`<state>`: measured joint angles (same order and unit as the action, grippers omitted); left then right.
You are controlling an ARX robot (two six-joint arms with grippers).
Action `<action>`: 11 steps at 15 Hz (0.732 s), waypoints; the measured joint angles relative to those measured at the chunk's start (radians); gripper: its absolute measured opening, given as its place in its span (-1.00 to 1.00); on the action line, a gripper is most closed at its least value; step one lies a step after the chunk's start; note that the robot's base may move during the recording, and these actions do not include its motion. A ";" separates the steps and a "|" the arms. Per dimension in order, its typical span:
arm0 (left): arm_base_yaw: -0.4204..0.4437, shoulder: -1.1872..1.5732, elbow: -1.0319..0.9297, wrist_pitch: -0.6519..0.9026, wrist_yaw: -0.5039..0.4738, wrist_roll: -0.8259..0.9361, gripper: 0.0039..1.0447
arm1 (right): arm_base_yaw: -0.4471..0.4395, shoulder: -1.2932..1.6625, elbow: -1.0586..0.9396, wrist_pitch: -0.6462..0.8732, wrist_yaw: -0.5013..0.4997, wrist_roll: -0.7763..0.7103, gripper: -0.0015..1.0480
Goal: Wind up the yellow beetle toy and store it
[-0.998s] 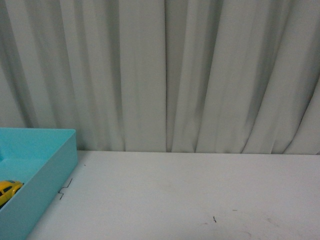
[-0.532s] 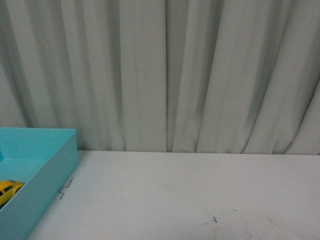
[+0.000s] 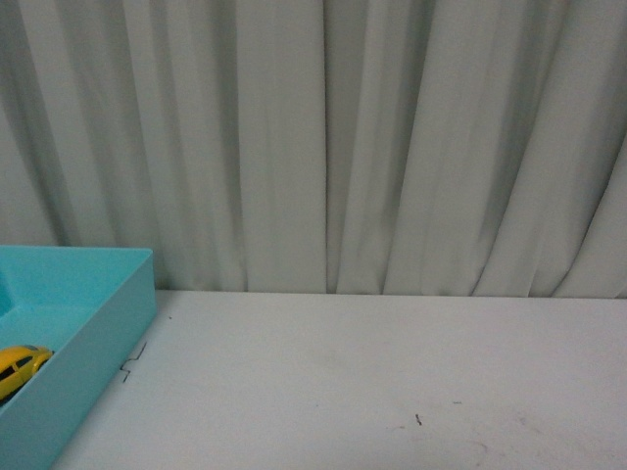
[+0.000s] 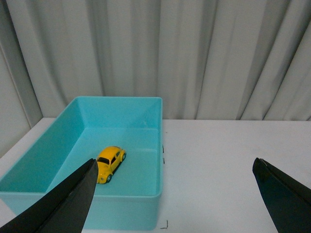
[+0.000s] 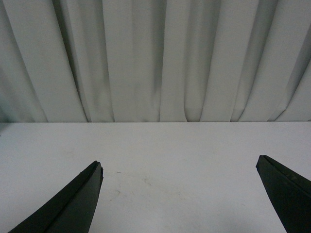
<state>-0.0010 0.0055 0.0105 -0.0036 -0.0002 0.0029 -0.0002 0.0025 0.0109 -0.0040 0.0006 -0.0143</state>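
Note:
The yellow beetle toy (image 4: 110, 162) rests on its wheels on the floor of a turquoise box (image 4: 125, 204). In the front view only part of the toy (image 3: 20, 365) shows at the left edge, inside the box (image 3: 88, 392). My left gripper (image 4: 175, 165) hangs open above and short of the box, nothing between its dark fingers (image 4: 73, 204). My right gripper (image 5: 179, 167) is open too, over bare white tabletop, empty. Neither arm shows in the front view.
The white table (image 3: 372, 382) runs back to a grey-white pleated curtain (image 3: 323, 147). Small black marks (image 3: 130, 364) lie on the table beside the box. The box stands at the table's left side.
The front view has shifted slightly: the box and table edge sit a little higher and further right in the picture. The toy stays in the box.

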 joint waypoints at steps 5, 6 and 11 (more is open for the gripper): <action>0.000 0.000 0.000 0.000 0.000 0.000 0.88 | 0.000 0.000 0.000 0.000 0.000 0.000 0.87; 0.000 0.000 0.000 0.000 0.000 0.000 0.88 | 0.000 0.000 0.000 0.000 0.000 0.000 0.87; 0.000 0.000 0.000 0.001 0.000 0.000 0.88 | 0.000 0.000 0.000 0.002 0.000 0.000 0.87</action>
<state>-0.0010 0.0055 0.0105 -0.0029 -0.0002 0.0029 -0.0002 0.0025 0.0109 -0.0025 0.0006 -0.0143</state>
